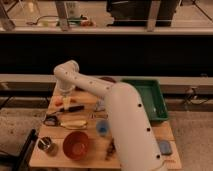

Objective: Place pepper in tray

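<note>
The pepper (pixel 59 102) is a small orange-red piece lying at the far left of the wooden table (pixel 165 131). My gripper (pixel 65 98) hangs down from the white arm (pixel 95 86) right at the pepper's right side, low over the table. The green tray (pixel 150 98) stands at the table's far right, well away from the gripper, and looks empty.
A black-handled tool (pixel 75 108) lies just in front of the gripper. Further forward are a pale yellow long item (pixel 73 124), a blue cup (pixel 102 128), an orange-red bowl (pixel 76 144), a metal cup (pixel 47 145), dark grapes (pixel 111 148) and a blue sponge (pixel 164 146).
</note>
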`<state>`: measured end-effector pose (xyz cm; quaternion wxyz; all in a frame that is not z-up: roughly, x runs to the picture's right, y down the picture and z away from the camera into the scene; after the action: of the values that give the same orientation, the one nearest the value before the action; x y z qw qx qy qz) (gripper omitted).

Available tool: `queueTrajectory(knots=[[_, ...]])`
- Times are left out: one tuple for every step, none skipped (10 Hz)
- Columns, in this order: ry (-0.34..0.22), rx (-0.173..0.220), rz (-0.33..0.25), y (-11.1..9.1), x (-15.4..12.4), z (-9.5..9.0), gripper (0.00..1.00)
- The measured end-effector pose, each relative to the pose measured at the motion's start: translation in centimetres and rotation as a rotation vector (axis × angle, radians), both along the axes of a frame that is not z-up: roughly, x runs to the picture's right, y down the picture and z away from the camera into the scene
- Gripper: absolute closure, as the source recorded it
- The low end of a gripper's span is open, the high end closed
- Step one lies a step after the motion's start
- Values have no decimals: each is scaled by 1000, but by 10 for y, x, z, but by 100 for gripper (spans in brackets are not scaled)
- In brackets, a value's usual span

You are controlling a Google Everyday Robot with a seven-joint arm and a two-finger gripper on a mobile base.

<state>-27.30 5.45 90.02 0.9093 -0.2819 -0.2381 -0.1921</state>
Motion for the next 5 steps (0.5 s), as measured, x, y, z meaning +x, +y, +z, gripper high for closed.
queueTrajectory(knots=[[-1, 0, 0, -3, -1, 3, 20], [0, -5, -2, -3, -1, 7, 20], [-1, -9, -4, -3, -1, 12, 20], [-1, -15, -5, -2, -2, 17, 20], [-3, -20, -8, -1, -3, 21, 20]])
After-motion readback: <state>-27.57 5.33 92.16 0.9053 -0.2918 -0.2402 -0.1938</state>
